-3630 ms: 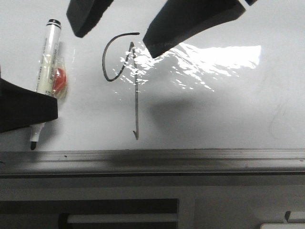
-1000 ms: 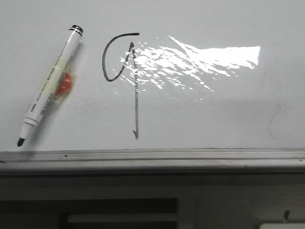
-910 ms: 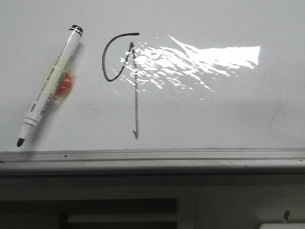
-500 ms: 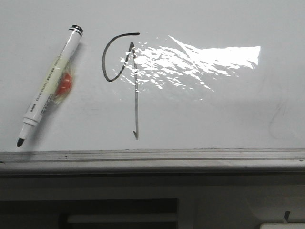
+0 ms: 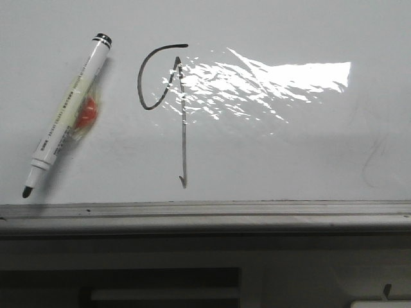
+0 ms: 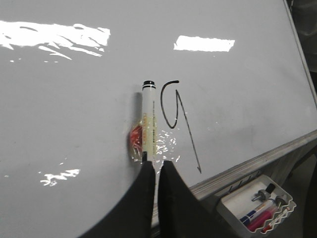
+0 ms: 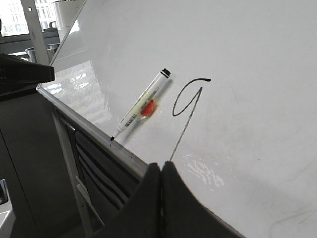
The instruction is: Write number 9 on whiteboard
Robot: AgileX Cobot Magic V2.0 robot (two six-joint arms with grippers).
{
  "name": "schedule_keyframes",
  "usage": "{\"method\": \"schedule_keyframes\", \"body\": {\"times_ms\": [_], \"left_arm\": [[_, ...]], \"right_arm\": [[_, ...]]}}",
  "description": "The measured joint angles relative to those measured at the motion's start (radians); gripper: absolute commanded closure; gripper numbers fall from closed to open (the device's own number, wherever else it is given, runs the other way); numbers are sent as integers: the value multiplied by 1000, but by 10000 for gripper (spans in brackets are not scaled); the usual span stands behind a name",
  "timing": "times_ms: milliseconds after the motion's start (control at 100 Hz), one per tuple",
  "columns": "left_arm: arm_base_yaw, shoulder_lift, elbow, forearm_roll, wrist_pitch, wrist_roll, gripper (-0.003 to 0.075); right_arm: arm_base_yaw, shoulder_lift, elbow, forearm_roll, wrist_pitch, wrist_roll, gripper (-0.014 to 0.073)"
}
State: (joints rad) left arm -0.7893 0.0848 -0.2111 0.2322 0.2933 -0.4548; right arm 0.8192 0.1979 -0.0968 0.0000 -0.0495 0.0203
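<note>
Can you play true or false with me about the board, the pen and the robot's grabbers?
1. The number 9 is drawn on the whiteboard. True.
2. The marker is held by a gripper. False: it lies on the board, nothing gripping it.
3. The marker lies left of the 9 in the front view. True.
4. The left gripper is wide open. False: its fingers are closed together.
5. The 9 is red. False: black.

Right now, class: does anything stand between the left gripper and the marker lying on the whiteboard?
Nothing visible does. In the left wrist view the left gripper, fingers together, sits just in front of the marker, which lies free on the whiteboard beside the number 9, with no object in between.
</note>
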Motion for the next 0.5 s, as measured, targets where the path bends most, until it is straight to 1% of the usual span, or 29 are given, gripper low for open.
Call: {"method": "schedule_keyframes", "body": {"times_ms": [80,170,290,370,440,500], "left_arm": [[25,0,2,1,23,16,741],[73,0,24,-10,0,104,741],[166,-22,91,-104,-97,257,741],[245,-58,144,-158,-169,355,741],[318,-85,186,-185,-219,405,741],[377,-90,211,-201,-243,423,741]], "right_arm": [[0,0,0,0,0,0,655],[0,0,0,0,0,0,655],[0,0,0,0,0,0,655],[0,0,0,0,0,0,655],[0,0,0,0,0,0,655],[0,0,0,0,0,0,655]]}}
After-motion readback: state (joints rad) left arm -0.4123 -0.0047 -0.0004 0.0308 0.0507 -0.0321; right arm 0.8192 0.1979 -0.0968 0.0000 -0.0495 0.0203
